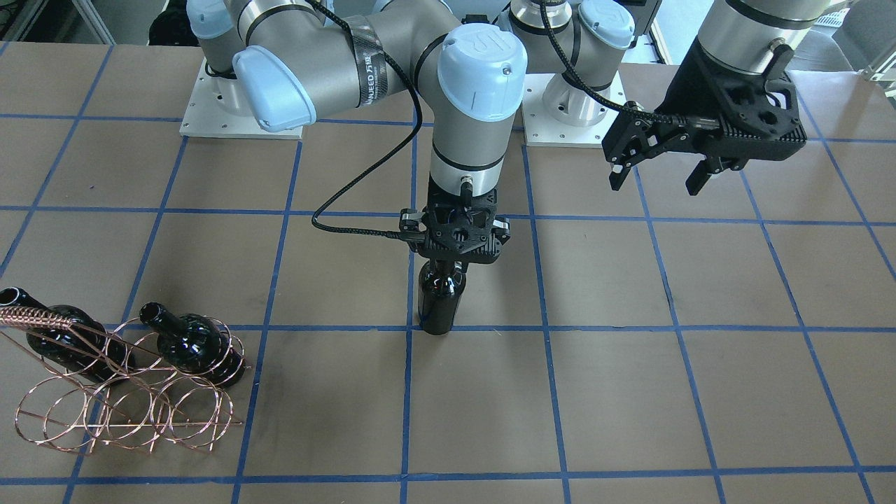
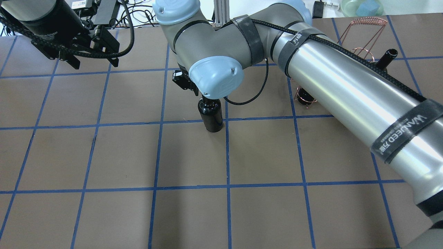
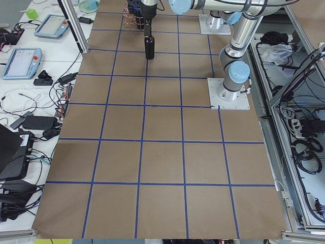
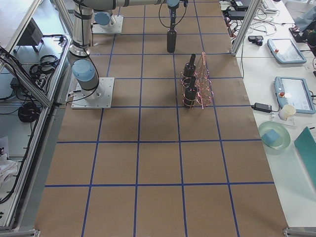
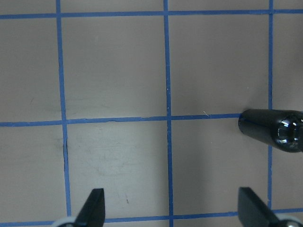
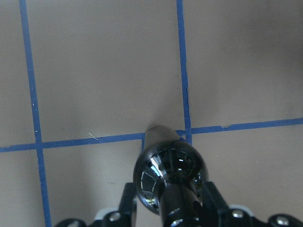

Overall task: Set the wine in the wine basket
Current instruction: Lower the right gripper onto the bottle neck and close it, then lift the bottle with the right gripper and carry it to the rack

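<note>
Seen from across the table, the copper wire wine basket sits nearest, at the robot's far right; two dark bottles already lie in its rings with necks tilted up, and several rings are open. Well apart from it, mid-table, the third wine bottle stands upright at a crossing of blue tape lines; the right gripper is closing around its neck from above, so lifting, carrying and slotting it in remain. Farthest, the left gripper hangs spread and empty.
</note>
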`<act>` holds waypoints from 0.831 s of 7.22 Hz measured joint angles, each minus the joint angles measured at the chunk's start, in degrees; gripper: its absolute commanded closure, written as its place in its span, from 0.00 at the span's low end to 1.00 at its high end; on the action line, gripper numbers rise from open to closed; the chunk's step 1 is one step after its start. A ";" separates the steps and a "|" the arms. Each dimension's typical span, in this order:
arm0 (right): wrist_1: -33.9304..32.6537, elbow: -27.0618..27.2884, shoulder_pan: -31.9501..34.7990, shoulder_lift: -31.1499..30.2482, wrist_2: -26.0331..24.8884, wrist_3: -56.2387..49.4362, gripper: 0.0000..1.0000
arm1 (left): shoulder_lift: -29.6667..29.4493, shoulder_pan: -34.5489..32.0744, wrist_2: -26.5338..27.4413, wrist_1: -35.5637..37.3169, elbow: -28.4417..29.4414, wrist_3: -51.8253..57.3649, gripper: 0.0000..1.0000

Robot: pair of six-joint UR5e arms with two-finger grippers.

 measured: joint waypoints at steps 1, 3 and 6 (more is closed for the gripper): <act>0.02 0.02 0.00 -0.05 0.28 -0.01 0.69 | 0.03 -0.11 -0.05 -0.02 -0.03 0.00 0.00; 0.03 0.03 -0.02 -0.30 0.75 -0.09 0.81 | 0.06 -0.18 -0.13 0.00 -0.06 0.00 0.00; 1.95 0.15 -1.82 -3.57 0.74 -1.32 0.84 | 0.09 -0.16 0.08 0.00 -0.06 0.02 0.00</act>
